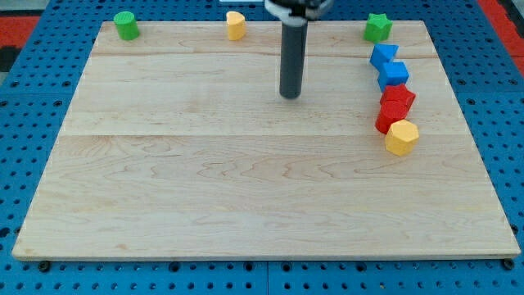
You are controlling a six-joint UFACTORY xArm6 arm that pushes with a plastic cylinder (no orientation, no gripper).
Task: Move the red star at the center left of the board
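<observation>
My tip [291,96] rests on the wooden board [246,188] in its upper middle, apart from every block. At the view's right a tight column of blocks runs downward: a blue block [383,56], a second blue block [394,74], a red block [399,97], a second red block [390,117] and a yellow hexagon [402,137]. Which red block is the star I cannot tell. The red blocks lie about 120 pixels to the right of my tip.
A green cylinder [126,24] sits at the top left corner, a yellow block [236,24] at the top middle, a green star [377,27] at the top right. A blue pegboard [24,131] surrounds the board.
</observation>
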